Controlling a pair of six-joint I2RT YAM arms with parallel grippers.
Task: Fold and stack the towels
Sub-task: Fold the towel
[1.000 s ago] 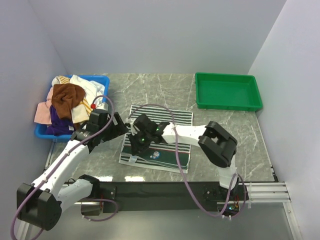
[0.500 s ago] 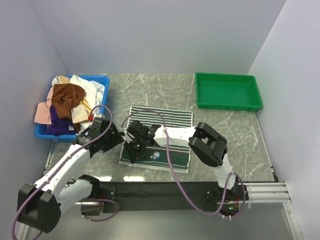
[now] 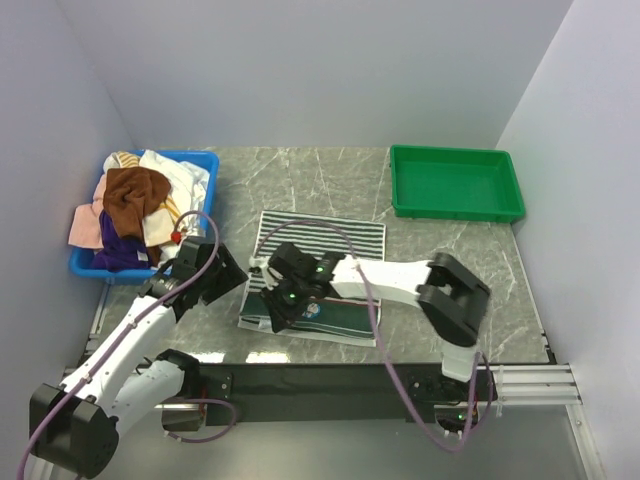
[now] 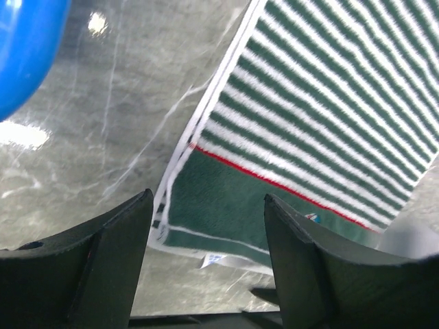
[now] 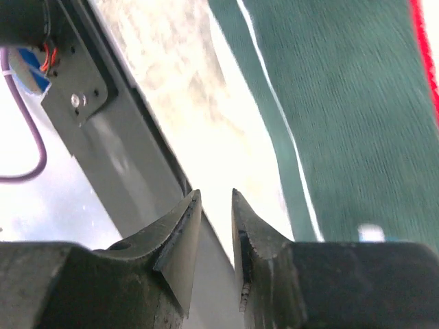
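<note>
The green-striped towel lay flat on the worktop, apparently spread for folding. Over its near-left corner the left end effector hovered wide open and empty. At its near edge the right end effector stood barely parted, holding nothing, likely readying a pinch.

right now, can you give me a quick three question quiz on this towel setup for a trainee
1. True or false: the left tool is shut on the striped towel.
2. What lies in the green tray?
3. The heap of unfolded towels sits: A in the green tray, B in the blue bin, C on the striped towel.

Key
1. False. Its jaws stand open over the towel's edge with nothing between them.
2. Nothing.
3. B.
</note>
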